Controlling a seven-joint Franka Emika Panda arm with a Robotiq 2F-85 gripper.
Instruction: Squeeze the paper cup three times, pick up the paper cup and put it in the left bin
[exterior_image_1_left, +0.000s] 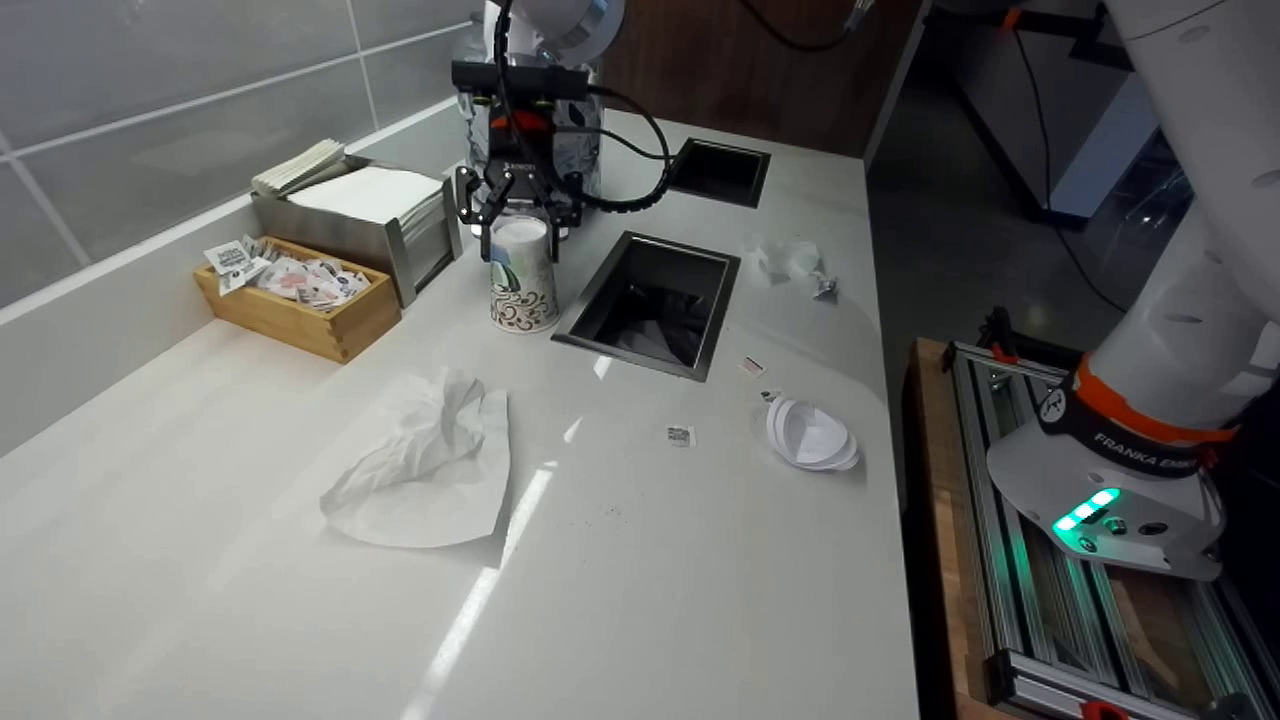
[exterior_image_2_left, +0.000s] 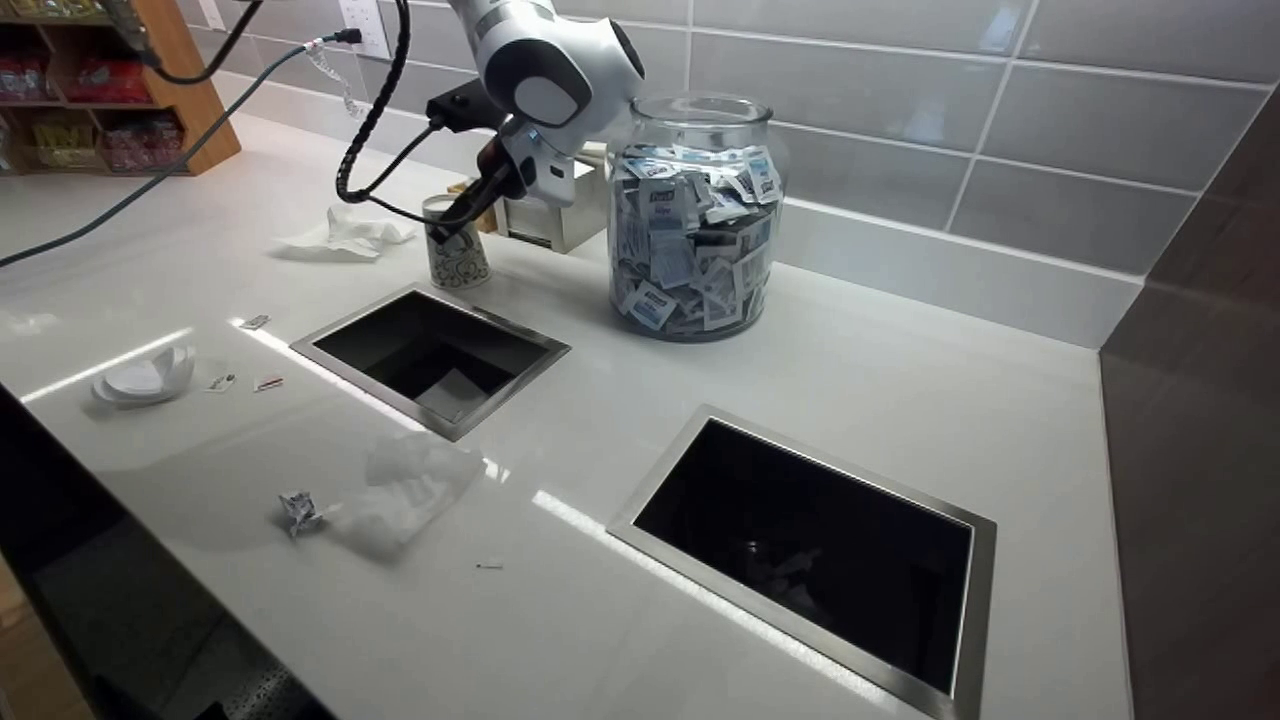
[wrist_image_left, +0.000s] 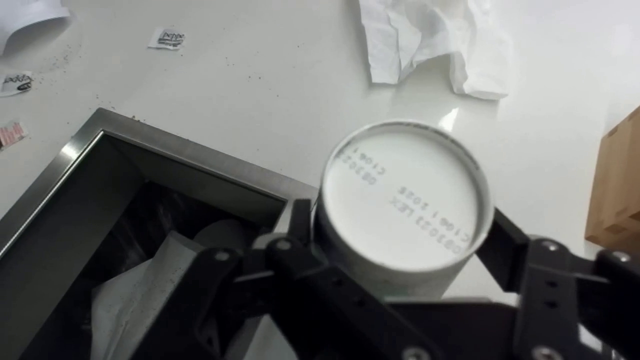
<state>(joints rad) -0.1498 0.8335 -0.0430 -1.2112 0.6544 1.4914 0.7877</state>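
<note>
The paper cup (exterior_image_1_left: 523, 290) is whitish with a grey swirl print. It stands upside down on the counter, narrow closed end up; it also shows in an exterior view (exterior_image_2_left: 460, 265). Its printed base (wrist_image_left: 405, 195) faces the wrist camera. My gripper (exterior_image_1_left: 521, 245) points down around the upper part of the cup, one finger on each side, fingers spread wide; contact is hard to tell. The fingers also show in the wrist view (wrist_image_left: 402, 240). The left bin (exterior_image_1_left: 640, 360) is a metal-rimmed opening beside the cup, also in an exterior view (exterior_image_2_left: 505, 388) and the wrist view (wrist_image_left: 195, 155).
A large jar of packets (exterior_image_2_left: 695, 230) stands near the wall. A napkin holder (exterior_image_1_left: 420, 240) and a wooden packet box (exterior_image_1_left: 350, 320) are close to the cup. A crumpled white tissue (exterior_image_1_left: 440, 470) and white paper (exterior_image_1_left: 810, 435) lie around. A second bin (exterior_image_2_left: 850, 469) is further along.
</note>
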